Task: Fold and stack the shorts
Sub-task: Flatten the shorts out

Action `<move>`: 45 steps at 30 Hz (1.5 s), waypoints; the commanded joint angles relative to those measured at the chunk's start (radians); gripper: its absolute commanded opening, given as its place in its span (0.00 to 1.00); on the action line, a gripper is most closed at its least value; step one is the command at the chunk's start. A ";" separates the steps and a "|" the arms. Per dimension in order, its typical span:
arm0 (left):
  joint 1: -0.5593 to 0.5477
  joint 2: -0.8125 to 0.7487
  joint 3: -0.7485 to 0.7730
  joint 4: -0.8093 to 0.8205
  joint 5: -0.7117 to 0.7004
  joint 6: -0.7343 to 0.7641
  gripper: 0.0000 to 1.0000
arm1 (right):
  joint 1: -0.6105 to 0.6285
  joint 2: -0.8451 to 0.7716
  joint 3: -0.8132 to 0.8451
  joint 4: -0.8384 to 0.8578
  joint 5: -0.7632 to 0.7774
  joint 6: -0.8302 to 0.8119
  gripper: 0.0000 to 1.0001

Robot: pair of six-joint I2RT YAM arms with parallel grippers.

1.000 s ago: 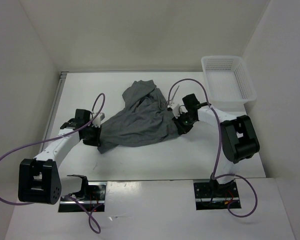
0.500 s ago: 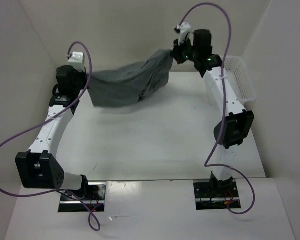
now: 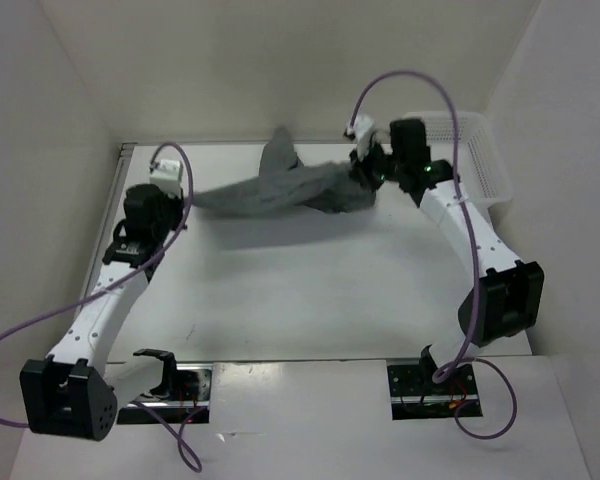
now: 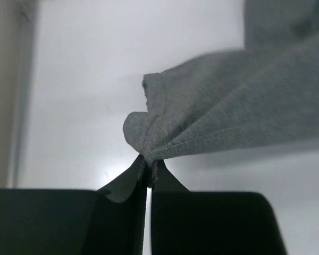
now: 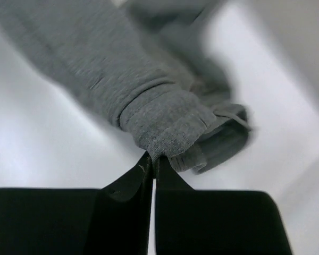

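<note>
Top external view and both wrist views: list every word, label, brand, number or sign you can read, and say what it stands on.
No text can be read in any view.
The shorts: plain grey, with no print or label showing.
The white mesh basket: no marking visible.
The left arm and right arm: no legible lettering; any marks are too small to tell.

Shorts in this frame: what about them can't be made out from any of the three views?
- Top external: shorts are twisted and bunched; waistband, leg openings and any tag cannot be told apart.
- Left wrist: the fabric runs off the top and right edges.
- Right wrist: the far folds are blurred.
</note>
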 commanded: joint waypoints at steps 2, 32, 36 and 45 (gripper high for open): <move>-0.058 -0.132 -0.170 -0.251 0.068 0.003 0.00 | 0.114 -0.095 -0.335 -0.138 0.016 -0.224 0.00; 0.053 0.204 0.402 0.058 -0.053 0.003 0.00 | 0.125 0.222 0.520 0.102 0.248 0.059 0.00; 0.033 0.068 0.098 -0.020 -0.055 0.003 0.00 | 0.138 0.115 0.234 -0.009 0.165 -0.125 0.00; -0.030 -0.171 -0.292 -0.471 0.164 0.003 0.63 | 0.295 -0.078 -0.511 -0.031 0.185 -0.366 0.00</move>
